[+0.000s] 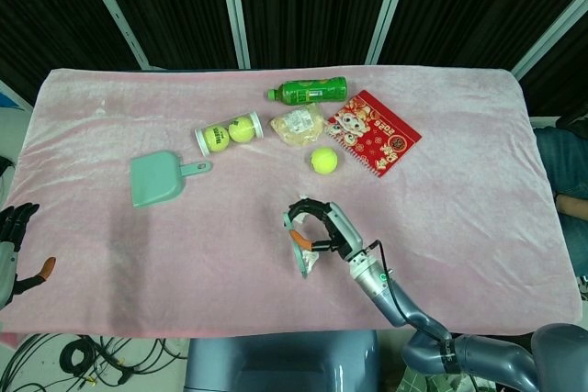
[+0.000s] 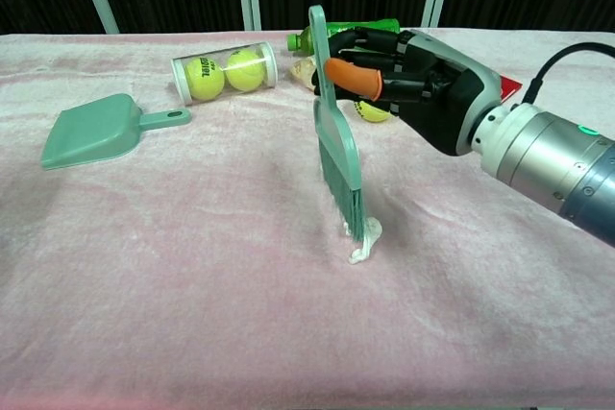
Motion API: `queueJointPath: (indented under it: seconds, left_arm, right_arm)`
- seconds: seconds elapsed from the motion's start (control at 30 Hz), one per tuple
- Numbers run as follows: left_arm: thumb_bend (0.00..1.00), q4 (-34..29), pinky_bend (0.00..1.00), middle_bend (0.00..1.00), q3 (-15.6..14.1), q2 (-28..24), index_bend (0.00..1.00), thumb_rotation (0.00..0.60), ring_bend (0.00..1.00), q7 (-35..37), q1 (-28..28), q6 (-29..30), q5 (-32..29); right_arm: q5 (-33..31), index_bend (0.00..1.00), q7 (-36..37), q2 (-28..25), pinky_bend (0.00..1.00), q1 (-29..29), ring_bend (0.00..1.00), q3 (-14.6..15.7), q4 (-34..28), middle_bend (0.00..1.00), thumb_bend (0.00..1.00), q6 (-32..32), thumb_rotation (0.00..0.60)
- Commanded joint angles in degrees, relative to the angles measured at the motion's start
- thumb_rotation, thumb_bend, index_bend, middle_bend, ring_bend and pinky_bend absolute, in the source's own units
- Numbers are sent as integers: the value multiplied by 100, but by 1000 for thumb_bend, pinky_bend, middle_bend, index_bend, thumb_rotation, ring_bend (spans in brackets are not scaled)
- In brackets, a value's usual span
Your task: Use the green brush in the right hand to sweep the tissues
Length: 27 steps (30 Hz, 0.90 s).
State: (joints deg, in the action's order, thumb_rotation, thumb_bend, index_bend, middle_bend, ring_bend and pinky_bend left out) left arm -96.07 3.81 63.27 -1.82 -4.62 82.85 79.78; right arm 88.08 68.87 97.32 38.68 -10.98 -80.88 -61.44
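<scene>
My right hand (image 2: 408,74) (image 1: 322,225) grips the handle of the green brush (image 2: 336,141) (image 1: 299,243), which stands nearly upright with its bristles down on the pink cloth. A crumpled white tissue (image 2: 363,242) (image 1: 310,263) lies right at the bristle tips, touching them. Another bit of tissue shows by the brush's handle end, under my right hand. The green dustpan (image 2: 101,129) (image 1: 158,178) lies well to the left. My left hand (image 1: 16,250) hangs off the table's left edge, holding nothing, fingers apart.
At the back lie a clear tube of tennis balls (image 2: 224,72), a green bottle (image 1: 308,91), a wrapped snack (image 1: 298,125), a loose tennis ball (image 1: 323,161) and a red booklet (image 1: 374,133). The pink cloth (image 2: 192,285) covers the whole table.
</scene>
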Motion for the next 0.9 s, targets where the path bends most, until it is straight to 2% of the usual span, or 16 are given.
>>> queueJointPath:
  seconds: [0.03,0.13,0.23,0.37,0.43,0.73,0.9]
  left_arm:
    - [305,4,0,73,-2,0,104,600,36,4,2,3,5]
    - [305,6,0,73,-4,-1,104,600,36,11,4,9,12]
    - [305,8,0,73,-6,-1,104,600,36,12,4,12,20]
    - [306,5,0,73,-10,1,104,600,36,-5,3,8,21]
    - [305,2,0,73,-11,3,104,600,36,-12,3,8,17]
    - [305,-22,0,73,-10,11,104,600,36,-67,7,9,-9]
    - [306,-25,0,73,-10,7,104,600,36,-70,8,8,-11]
  right_arm:
    - [294,878,745,-209,186,87,389,31,-173,685,503,-166,600]
    - [337,878,671,-351,186,93,389,-45,-95,686,503,-323,600]
    - [315,878,-21,-466,186,72,389,-134,166,686,502,-464,600]
    - [176,888,-1985,-588,186,34,391,-179,767,688,502,-487,600]
    - [71,897,-2713,-728,186,26,391,-127,867,688,501,-319,600]
    - [-255,897,-5018,-1464,180,81,397,188,545,692,502,505,600]
    - [-771,897,-6048,-1610,180,125,402,199,229,693,501,945,600]
